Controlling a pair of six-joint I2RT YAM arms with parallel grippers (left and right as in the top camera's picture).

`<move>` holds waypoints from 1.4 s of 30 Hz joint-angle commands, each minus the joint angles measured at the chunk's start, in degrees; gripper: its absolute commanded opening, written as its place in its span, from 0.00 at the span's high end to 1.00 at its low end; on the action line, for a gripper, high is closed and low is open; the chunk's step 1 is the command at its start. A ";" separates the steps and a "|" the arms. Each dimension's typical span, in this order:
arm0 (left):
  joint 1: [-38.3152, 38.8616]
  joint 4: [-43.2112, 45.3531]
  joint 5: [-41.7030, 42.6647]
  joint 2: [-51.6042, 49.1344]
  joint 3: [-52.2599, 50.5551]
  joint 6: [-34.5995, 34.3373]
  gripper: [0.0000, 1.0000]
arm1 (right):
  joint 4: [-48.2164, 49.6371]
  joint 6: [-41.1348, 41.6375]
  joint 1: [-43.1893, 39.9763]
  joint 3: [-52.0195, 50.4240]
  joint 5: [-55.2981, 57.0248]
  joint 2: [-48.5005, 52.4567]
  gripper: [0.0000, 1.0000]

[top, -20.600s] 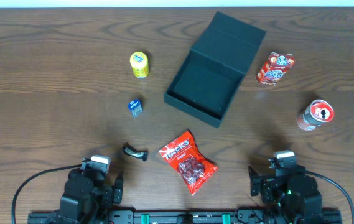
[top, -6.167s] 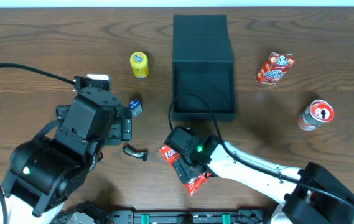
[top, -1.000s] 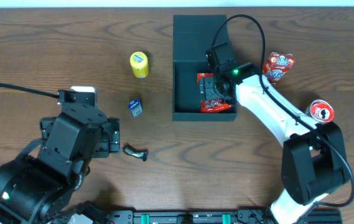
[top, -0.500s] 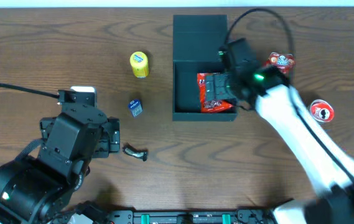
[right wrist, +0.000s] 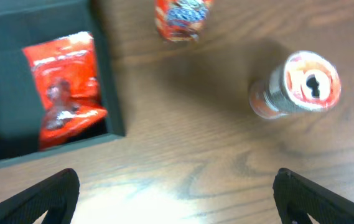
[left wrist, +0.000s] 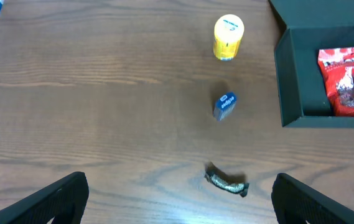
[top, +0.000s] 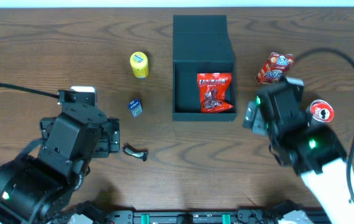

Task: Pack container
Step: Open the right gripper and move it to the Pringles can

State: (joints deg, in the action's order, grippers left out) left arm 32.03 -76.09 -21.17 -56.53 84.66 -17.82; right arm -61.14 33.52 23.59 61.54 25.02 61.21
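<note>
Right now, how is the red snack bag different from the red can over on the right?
The snack bag lies flat inside the container; the can stands on the table outside it, to its right. The bag is a flat pouch; the can is a round cylinder, top facing up. Both are mostly red.

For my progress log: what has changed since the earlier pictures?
The red snack bag went from the table into the container, which was turned square. The right pincer let it go and withdrew rightward, open. Yellow can, blue box, dark candy, red carton and tin stayed.
</note>
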 commanded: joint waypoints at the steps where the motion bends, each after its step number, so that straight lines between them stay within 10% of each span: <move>1: -0.20 -0.15 -0.20 -0.09 -0.20 -0.15 0.05 | 3.26 8.31 0.00 -9.79 6.58 -5.97 0.01; 16: -0.20 -0.13 -0.20 -0.09 -0.20 0.26 0.05 | 17.81 12.72 -1.25 -30.86 17.44 -9.73 0.01; 31: -0.20 -0.11 -0.26 -0.09 -0.20 2.60 0.05 | 48.28 -16.90 -23.06 -40.68 1.99 -6.47 0.01; 42: -0.20 -0.02 -0.37 -0.09 -0.20 2.62 0.05 | 56.59 -17.73 -34.73 -41.24 -1.99 0.66 0.01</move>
State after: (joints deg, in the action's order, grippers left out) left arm 32.03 -76.07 -21.17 -56.53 84.64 -16.05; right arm -6.35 17.26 -9.41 20.80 24.08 59.68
